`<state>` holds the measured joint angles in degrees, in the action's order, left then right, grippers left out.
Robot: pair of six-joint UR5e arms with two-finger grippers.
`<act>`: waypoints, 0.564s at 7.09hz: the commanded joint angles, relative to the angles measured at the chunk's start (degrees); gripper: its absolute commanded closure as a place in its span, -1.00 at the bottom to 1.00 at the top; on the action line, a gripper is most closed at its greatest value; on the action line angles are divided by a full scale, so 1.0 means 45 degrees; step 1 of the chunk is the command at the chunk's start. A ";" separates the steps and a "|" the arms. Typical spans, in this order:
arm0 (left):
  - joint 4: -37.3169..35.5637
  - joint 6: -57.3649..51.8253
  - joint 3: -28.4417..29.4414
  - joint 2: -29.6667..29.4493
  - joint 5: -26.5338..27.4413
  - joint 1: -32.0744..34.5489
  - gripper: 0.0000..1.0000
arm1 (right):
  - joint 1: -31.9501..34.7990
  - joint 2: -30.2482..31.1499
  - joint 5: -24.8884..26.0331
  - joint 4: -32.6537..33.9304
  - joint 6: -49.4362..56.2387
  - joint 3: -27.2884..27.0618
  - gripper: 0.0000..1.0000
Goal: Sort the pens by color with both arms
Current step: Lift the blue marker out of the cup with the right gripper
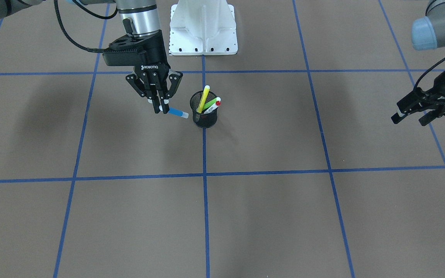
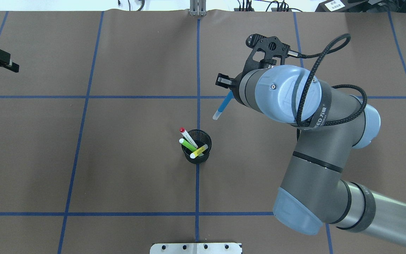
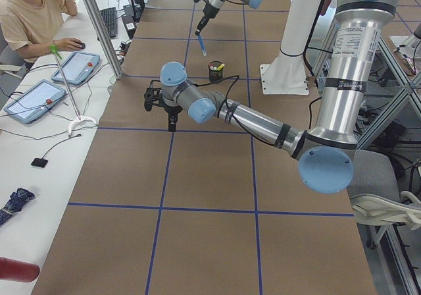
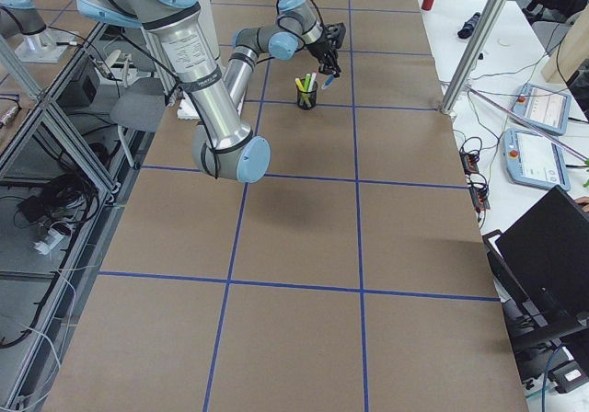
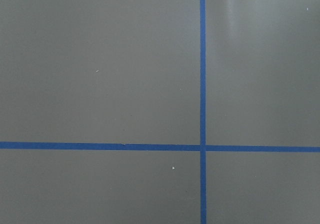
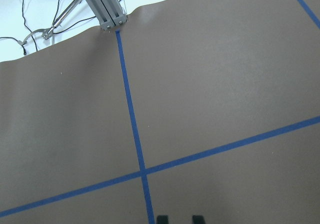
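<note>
My right gripper [image 1: 160, 109] is shut on the blue pen [image 1: 177, 112] and holds it slanted above the table, just beside the black mesh cup [image 1: 204, 117]. In the overhead view the blue pen [image 2: 223, 106] hangs from under the right wrist, beyond the cup [image 2: 196, 155]. The cup holds the yellow pen [image 1: 204, 98], the lime green pen [image 1: 209, 103] and the white pen with the red cap [image 1: 217, 103]. My left gripper [image 1: 410, 119] is open and empty, far off to the side, over bare table.
The white base pedestal [image 1: 203, 31] stands behind the cup at the robot's side. Blue tape lines divide the brown table into squares. An operator with tablets sits at a side desk [image 3: 39, 18] beyond the table's far edge.
</note>
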<state>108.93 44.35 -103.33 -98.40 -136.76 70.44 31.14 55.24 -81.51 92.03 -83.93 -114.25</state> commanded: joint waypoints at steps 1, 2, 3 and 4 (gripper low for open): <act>0.0011 0.0028 -0.0026 -0.0008 0.0000 -0.0010 -1.00 | 0.0170 -0.0068 0.1640 -0.0254 0.0738 0.0134 1.00; 0.0012 0.0009 0.0032 -0.0027 0.0000 -0.0010 -1.00 | 0.0170 -0.0127 0.2442 -0.0701 0.1243 0.0424 1.00; 0.0012 0.0028 0.0072 -0.0027 0.0000 -0.0010 -1.00 | 0.0151 -0.0147 0.3668 -0.1731 0.1596 0.1123 1.00; 0.0012 0.0009 0.0072 -0.0008 -0.0019 -0.0010 -1.00 | 0.0150 -0.0205 0.4415 -0.2418 0.2218 0.1749 1.00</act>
<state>108.98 44.43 -103.09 -98.50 -136.78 70.40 31.84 54.59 -66.55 85.25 -76.89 -109.70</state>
